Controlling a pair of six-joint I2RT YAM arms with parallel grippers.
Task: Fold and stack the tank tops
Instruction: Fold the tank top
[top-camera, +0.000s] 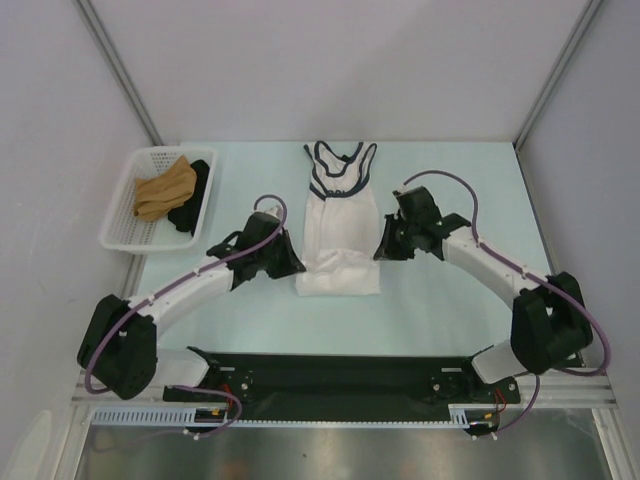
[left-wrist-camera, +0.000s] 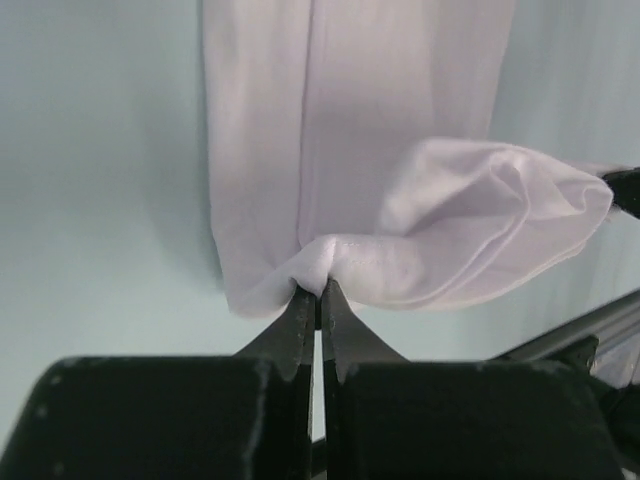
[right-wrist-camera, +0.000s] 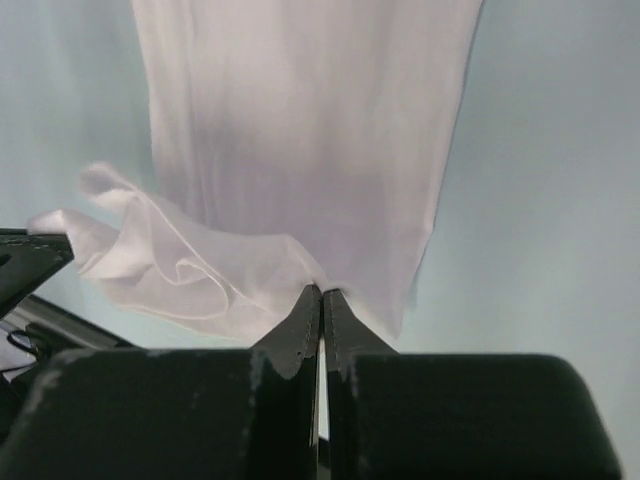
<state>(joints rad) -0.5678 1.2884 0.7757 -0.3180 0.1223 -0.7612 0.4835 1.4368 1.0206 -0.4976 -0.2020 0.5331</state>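
While the tank top (top-camera: 338, 225) lies at the centre of the counter (top-camera: 450, 300), narrowed lengthwise, its near hem corners are pinched in the jaws of the left gripper (left-wrist-camera: 318, 292) at 8 o'clock and the right gripper (right-wrist-camera: 321, 292) at 4; crosswise folding and stacking are judged left.

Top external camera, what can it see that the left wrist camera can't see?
Only the top external view shows the white plastic basket holding tan cloth and black cloth, and the navy trim on the soft white tank top. Only the left wrist view shows up close the left tool pinched shut on the hem corner. Both show the tank top on the pale green table.
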